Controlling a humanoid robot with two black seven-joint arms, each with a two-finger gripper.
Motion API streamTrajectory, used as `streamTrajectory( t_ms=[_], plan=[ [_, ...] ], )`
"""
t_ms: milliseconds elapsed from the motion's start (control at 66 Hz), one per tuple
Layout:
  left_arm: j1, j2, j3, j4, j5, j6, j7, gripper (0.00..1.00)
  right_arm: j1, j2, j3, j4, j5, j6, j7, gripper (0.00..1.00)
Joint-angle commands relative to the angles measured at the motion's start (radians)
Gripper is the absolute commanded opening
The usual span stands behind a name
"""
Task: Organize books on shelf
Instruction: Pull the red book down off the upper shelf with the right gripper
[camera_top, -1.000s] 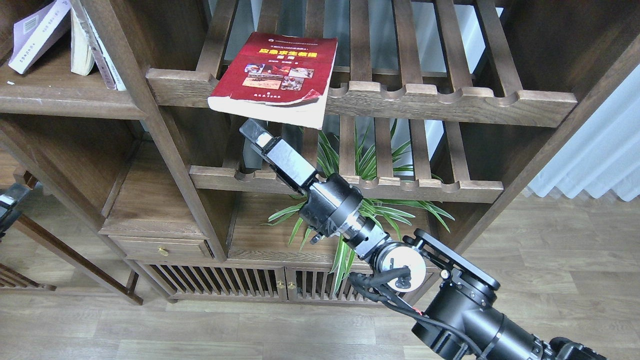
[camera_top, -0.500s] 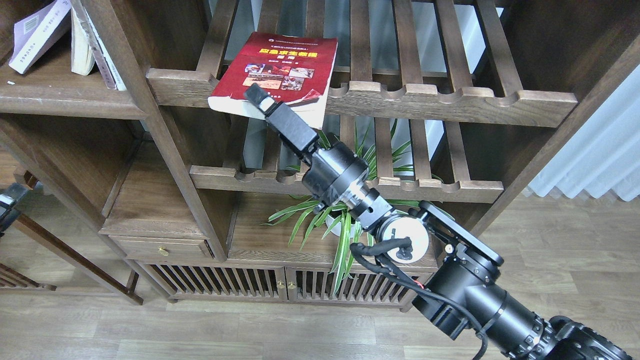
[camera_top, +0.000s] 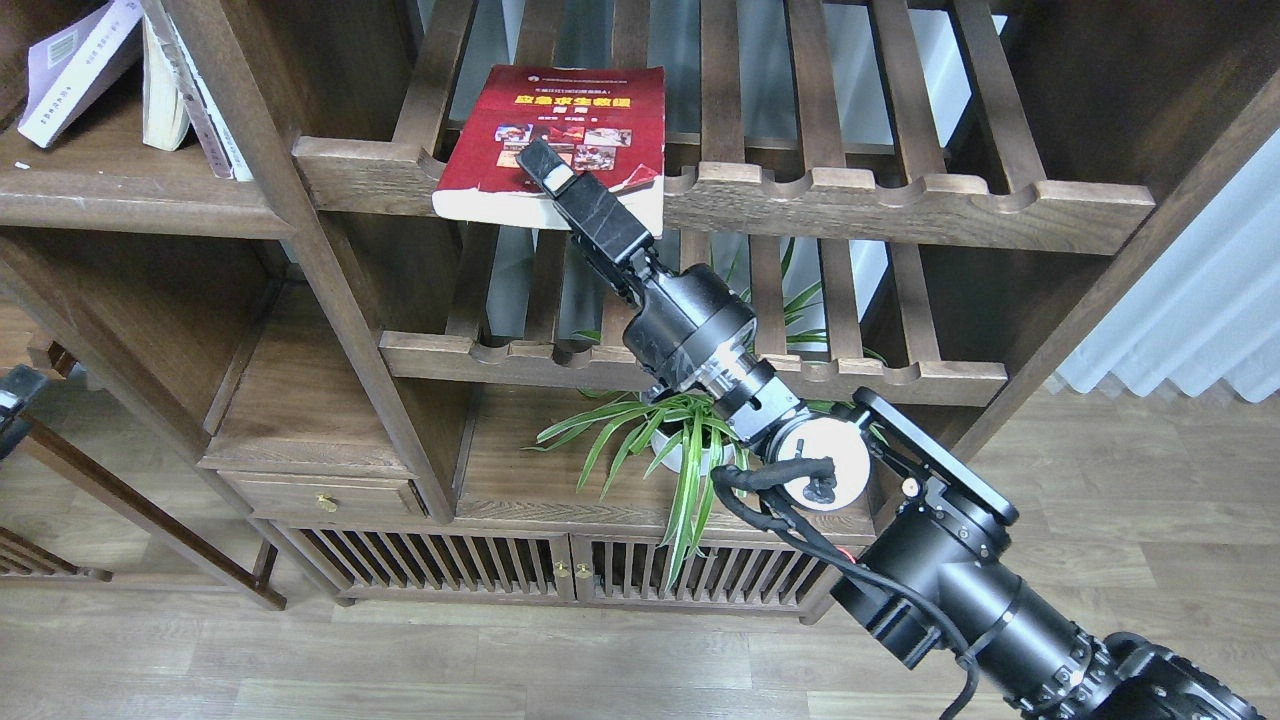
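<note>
Apparently the right end effector (camera_top: 545, 172) sat over the red book's (camera_top: 560, 130) near edge on the slatted rack (camera_top: 880, 200); finger gap unclear. Should pinch that overhanging edge firmly, lift level toward the plank shelf (camera_top: 120, 205).

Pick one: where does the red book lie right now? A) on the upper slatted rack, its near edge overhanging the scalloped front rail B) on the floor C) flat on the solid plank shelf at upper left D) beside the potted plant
A: the red book lies on the upper slatted rack, its near edge jutting past the scalloped rail, with the right gripper at that edge.
</note>
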Motion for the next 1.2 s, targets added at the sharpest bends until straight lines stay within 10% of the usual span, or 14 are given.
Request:
streamTrajectory(
  t_ms=[0, 742, 1181],
  plan=[
    [0.000, 0.000, -0.001, 0.000, -0.003, 0.000, 0.000, 1.00, -0.013, 0.000, 0.000, 0.001, 0.005, 0.029, 0.007, 0.12],
    [-0.026, -0.072, 0.148, 0.011, -0.146, 0.000, -0.008, 1.00, -0.487, 0.000, -0.070, 0.117, 0.017, 0.410, -0.008, 0.06],
    [-0.037, -0.115, 0.352, -0.005, -0.149, 0.000, -0.009, 1.00, -0.606, -0.043, -0.096, 0.074, 0.020, 0.410, -0.077, 0.08]
  ],
)
